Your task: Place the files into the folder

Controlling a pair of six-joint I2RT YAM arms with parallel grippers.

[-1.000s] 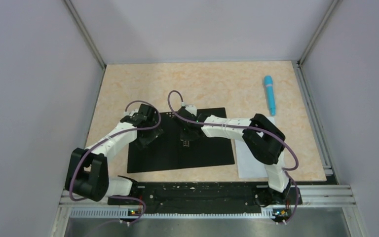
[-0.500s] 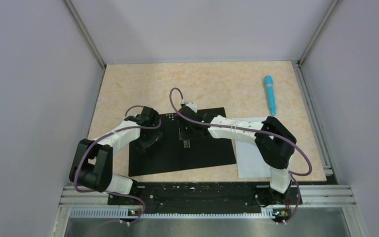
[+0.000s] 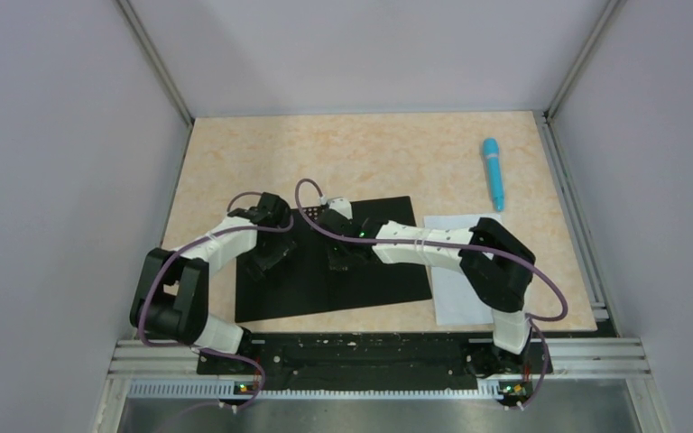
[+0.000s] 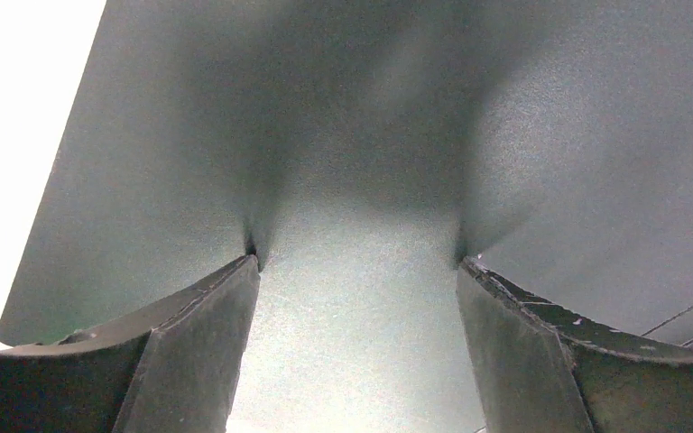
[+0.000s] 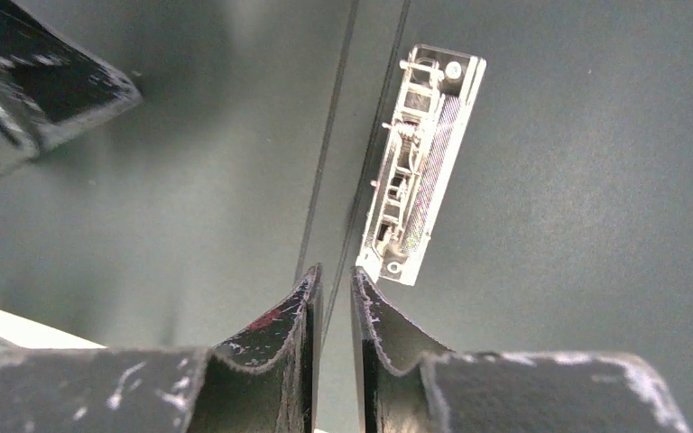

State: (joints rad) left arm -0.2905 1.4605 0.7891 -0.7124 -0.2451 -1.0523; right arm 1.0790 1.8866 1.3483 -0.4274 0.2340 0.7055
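The table [image 3: 370, 153] had a pale, mottled top, and everything lay on its near half except one item at the far right. The folder [image 3: 370, 280] lay spread open and flat near the middle of the table, black inside facing up. The only thing on its black surface that I could see was its own clip. The sheet of paper [image 3: 449, 293] lay outside the folder, flat on the table just beside its right edge. I could not tell whether the two touched, and my right arm crossed above part of the sheet.

My left gripper [image 4: 356, 262] was down on the folder's left half. Its fingers [image 4: 198, 361] were spread well apart, tips against the black surface, with nothing between them. My right gripper [image 5: 334, 275] was low over the folder's fold lines, its fingers drawn almost together with only a thin slit left and nothing clamped.

The blue pen [image 3: 494, 173] lay at the far right, well apart from the folder. The metal clip [image 5: 422, 198] sat on the folder's right half, just beside the fold.
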